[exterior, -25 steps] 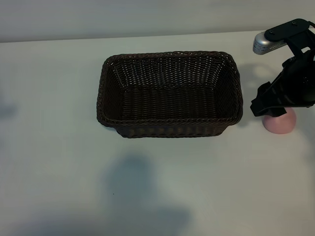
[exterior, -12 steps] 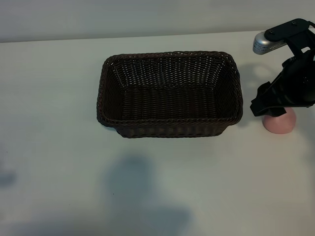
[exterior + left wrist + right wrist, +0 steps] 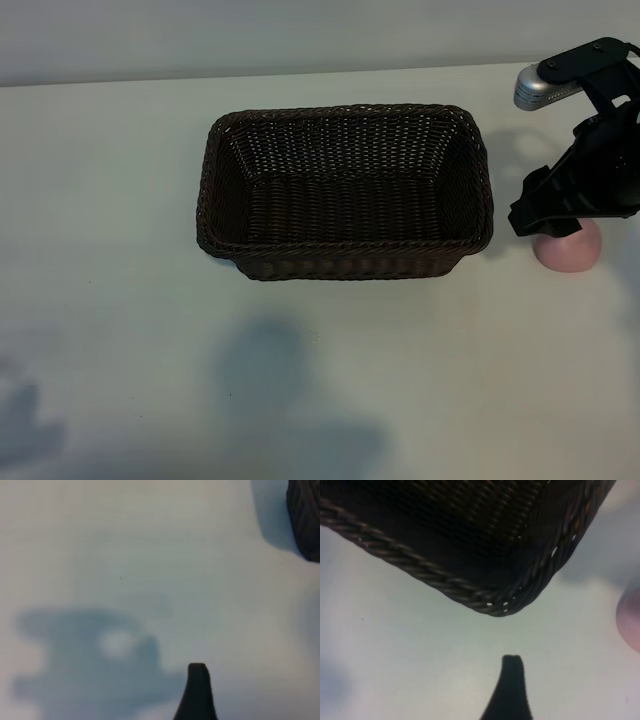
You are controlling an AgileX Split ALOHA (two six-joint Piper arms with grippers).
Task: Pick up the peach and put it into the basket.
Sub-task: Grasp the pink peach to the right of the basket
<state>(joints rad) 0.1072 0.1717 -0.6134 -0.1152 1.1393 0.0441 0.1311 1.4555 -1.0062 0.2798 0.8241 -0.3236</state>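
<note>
With the right pincer (image 3: 548,222) wide over the peach (image 3: 570,250) beside the basket (image 3: 345,245), centre it, lower squarely, then close gently; left pincer (image 3: 197,692) also wide, moving.

Dark wicker, pink fruit, white table

The basket (image 3: 345,192) is dark brown in a tight woven pattern with a braided rim; the peach (image 3: 570,250) is plain pale pink; the table (image 3: 120,300) is off-white with soft grey shadows; the right arm (image 3: 590,170) is black with one silver part.
</note>
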